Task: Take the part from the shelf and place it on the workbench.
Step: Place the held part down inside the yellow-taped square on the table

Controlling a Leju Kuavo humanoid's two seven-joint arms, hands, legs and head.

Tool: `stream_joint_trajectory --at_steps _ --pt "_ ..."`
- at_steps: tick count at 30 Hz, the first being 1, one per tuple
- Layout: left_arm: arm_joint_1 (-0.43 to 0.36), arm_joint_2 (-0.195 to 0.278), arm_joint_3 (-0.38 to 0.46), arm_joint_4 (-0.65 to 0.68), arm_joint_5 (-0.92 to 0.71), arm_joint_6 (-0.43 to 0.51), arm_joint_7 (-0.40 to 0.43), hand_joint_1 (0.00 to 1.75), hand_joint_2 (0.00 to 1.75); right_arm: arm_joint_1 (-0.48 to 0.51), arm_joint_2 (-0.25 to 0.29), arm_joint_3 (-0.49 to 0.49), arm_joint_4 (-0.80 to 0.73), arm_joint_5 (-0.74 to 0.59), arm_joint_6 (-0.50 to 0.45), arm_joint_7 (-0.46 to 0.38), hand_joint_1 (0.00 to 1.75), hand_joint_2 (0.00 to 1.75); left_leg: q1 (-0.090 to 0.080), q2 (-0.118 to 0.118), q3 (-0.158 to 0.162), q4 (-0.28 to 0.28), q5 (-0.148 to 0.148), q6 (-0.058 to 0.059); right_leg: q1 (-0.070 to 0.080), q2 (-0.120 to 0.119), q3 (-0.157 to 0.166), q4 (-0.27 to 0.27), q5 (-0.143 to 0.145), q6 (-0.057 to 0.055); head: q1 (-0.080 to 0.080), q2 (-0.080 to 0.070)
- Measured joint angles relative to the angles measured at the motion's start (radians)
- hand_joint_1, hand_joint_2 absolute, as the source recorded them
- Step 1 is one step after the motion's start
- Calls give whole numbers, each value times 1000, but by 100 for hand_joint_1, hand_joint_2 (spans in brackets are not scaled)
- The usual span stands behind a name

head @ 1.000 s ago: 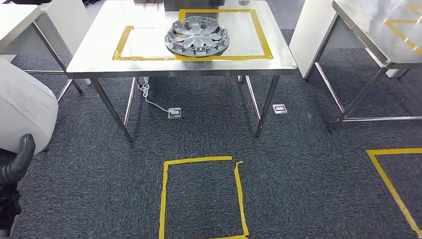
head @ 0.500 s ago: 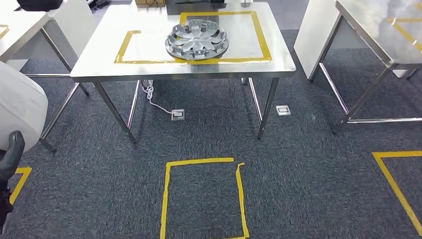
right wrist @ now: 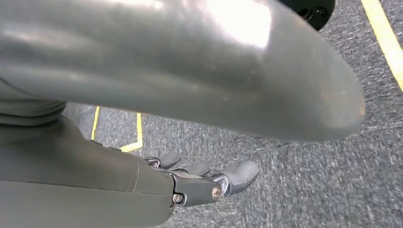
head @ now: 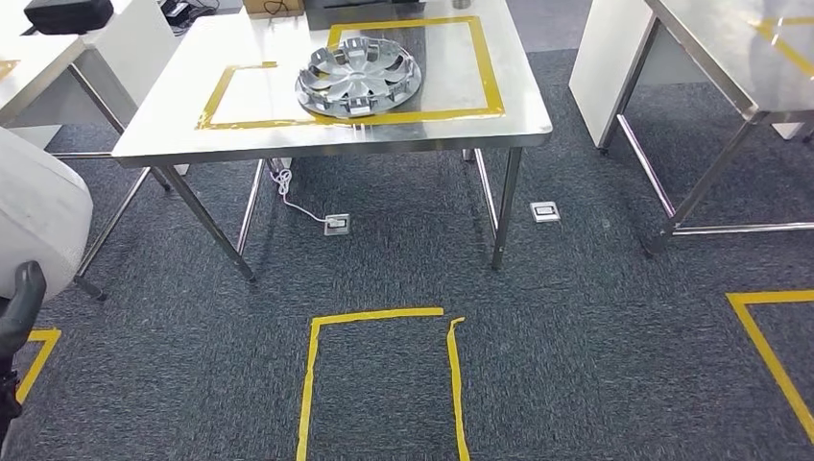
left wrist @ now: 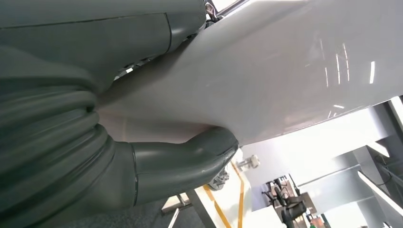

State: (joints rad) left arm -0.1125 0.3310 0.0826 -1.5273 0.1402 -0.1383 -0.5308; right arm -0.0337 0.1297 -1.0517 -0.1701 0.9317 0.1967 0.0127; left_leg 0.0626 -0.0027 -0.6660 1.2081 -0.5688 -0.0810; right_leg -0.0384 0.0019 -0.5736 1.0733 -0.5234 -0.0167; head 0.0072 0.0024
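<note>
- Left hand (left wrist: 142, 156): in the left wrist view its thick thumb lies against a broad, smooth white panel (left wrist: 285, 71) that the hand appears to press or carry; at the lower left edge of the head view a dark finger (head: 21, 303) stands beside the same white curved surface. The other fingers are hidden, so I cannot tell whether the grip is closed around it. This white piece is probably the part taken from the shelf, held low at the robot's side for walking.
- Tabletop (head: 173, 115): a steel workbench straight ahead, with yellow tape outlining a rectangle, likely the drop zone. A silver hubcap (head: 358, 77) already lies face-down there, overlapping the tape's front edge.
- Floor tape square (head: 379, 384): a nearly closed yellow outline on the carpet before the bench, seemingly a standing mark for the robot.
- Right hand (right wrist: 209, 183): hangs above the carpet, fingers loosely spread and holding nothing, presumably kept out of the way.
- A second steel table (head: 730, 48) stands well apart on the right.
</note>
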Motion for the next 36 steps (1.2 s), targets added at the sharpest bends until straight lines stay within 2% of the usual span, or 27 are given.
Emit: stream_joint_trajectory --at_steps 1,2,3,4,6,7,8,10,12,13,14,16,17,18,19,21,22,23,25,27,28,30,32,33,34,36 --pt "5 1 2 -2 1 1 0 175 175 0 0 0 0 1 0 0 0 0 -8 1 -42 71 -23 7 5 -2 4 0 -5 -5 -1 0" --pt "11 1 4 -4 2 2 0 175 175 0 0 0 0 1 0 0 0 0 -14 0 -73 116 -28 15 10 -3 10 0 -10 -9 -2 0" --pt "17 1 6 -6 3 2 0 175 175 0 0 0 0 2 1 1 0 0 -21 0 -85 123 -13 25 15 -4 17 0 -16 -11 -2 0" --pt "20 1 6 -8 3 3 0 175 175 0 0 0 0 2 2 1 0 0 -28 0 -77 88 23 36 19 -3 26 0 -23 -12 -2 0" --pt "22 2 8 -15 4 3 0 175 175 1 0 0 0 3 4 1 0 0 -43 2 -29 -37 104 61 24 -3 44 -1 -38 -9 -1 0" --pt "22 3 10 -18 4 4 1 175 175 1 0 0 0 3 6 1 0 0 -50 2 -7 -89 125 67 27 -2 49 -2 -45 -5 -2 0" --pt "23 4 11 -20 4 4 2 175 175 1 0 0 0 3 7 1 0 0 -55 3 7 -121 133 71 28 -2 51 -4 -50 0 -1 0" --pt "24 4 12 -22 5 4 4 175 175 -1 0 0 0 3 11 2 0 0 -60 0 14 -139 125 71 29 -3 56 -14 -55 11 0 0" --pt "23 5 12 -23 5 4 5 175 175 -2 0 0 0 2 12 2 0 0 -54 -4 25 -150 121 77 29 -4 61 -14 -63 21 1 0" --pt "21 5 12 -23 5 4 5 175 175 -2 0 0 0 1 12 2 0 0 -51 -4 32 -156 119 82 30 -4 49 12 -77 25 2 0" --pt "19 4 12 -23 5 4 6 175 175 -2 -1 0 0 0 12 2 0 0 -49 -4 40 -160 115 87 30 -3 23 59 -97 28 4 0" --pt "16 3 12 -21 5 3 6 175 175 -2 -1 0 0 0 13 2 0 0 -51 -3 50 -162 106 95 31 -2 -64 193 -139 29 5 0" --pt "16 3 11 -20 5 2 6 175 175 -1 -1 0 0 0 13 3 0 0 -53 -4 55 -161 100 97 31 -2 -102 241 -142 29 5 0" --pt "16 2 11 -19 5 2 7 175 175 0 -1 -1 0 0 12 3 0 0 -54 -5 63 -161 94 98 32 -2 -125 257 -126 28 5 0" --pt "15 1 11 -18 5 2 7 175 175 1 -1 -1 0 0 12 3 0 0 -55 -6 72 -161 88 97 33 -2 -128 230 -87 26 5 0" --pt "12 1 11 -16 5 1 7 175 175 2 -3 -1 0 0 12 3 0 0 -56 -9 91 -161 74 93 37 0 -88 101 11 15 5 0" --pt "9 1 10 -16 5 1 7 175 175 2 -5 -1 0 0 12 2 0 0 -58 -11 97 -159 67 90 40 1 -65 39 41 9 5 0" --pt "6 1 10 -15 5 1 8 175 175 1 -6 -1 0 0 12 2 0 0 -59 -12 101 -159 62 86 43 1 -51 0 54 4 4 0" --pt "3 1 8 -13 5 1 11 175 175 0 -8 -1 0 0 13 1 0 0 -59 -14 104 -163 58 75 45 1 -42 -23 50 -2 4 0" --pt "3 4 6 -13 5 1 13 175 175 0 -8 -1 0 0 14 1 0 0 -58 -13 105 -161 52 65 39 0 -31 -33 51 -11 3 0" --pt "1 6 5 -13 5 1 13 175 175 1 -8 -1 0 0 14 1 0 0 -58 -12 98 -142 40 60 35 -1 -22 -40 52 -16 0 0" --pt "-2 9 4 -10 5 1 14 175 175 2 -8 -2 0 0 15 1 0 0 -55 -8 51 -45 -3 51 30 -3 -6 -48 48 -22 -5 0" --pt "-2 10 2 -5 6 1 14 175 175 2 -9 -2 0 0 15 1 0 0 -47 -6 -22 76 -38 40 29 -3 4 -48 39 -23 -7 0" --pt "-1 10 1 -2 6 1 14 175 175 2 -9 -4 0 0 15 1 0 0 -43 -5 -43 101 -32 36 27 -3 9 -48 34 -22 -7 0" --pt "0 10 1 1 7 2 14 175 175 2 -9 -5 0 0 15 1 0 0 -39 -3 -46 88 -5 32 25 -2 17 -47 29 -19 -7 0" --pt "0 11 0 4 8 2 14 175 175 3 -8 -8 0 0 15 1 0 0 -33 2 -1 -34 78 24 20 -2 32 -45 14 -8 -7 0"
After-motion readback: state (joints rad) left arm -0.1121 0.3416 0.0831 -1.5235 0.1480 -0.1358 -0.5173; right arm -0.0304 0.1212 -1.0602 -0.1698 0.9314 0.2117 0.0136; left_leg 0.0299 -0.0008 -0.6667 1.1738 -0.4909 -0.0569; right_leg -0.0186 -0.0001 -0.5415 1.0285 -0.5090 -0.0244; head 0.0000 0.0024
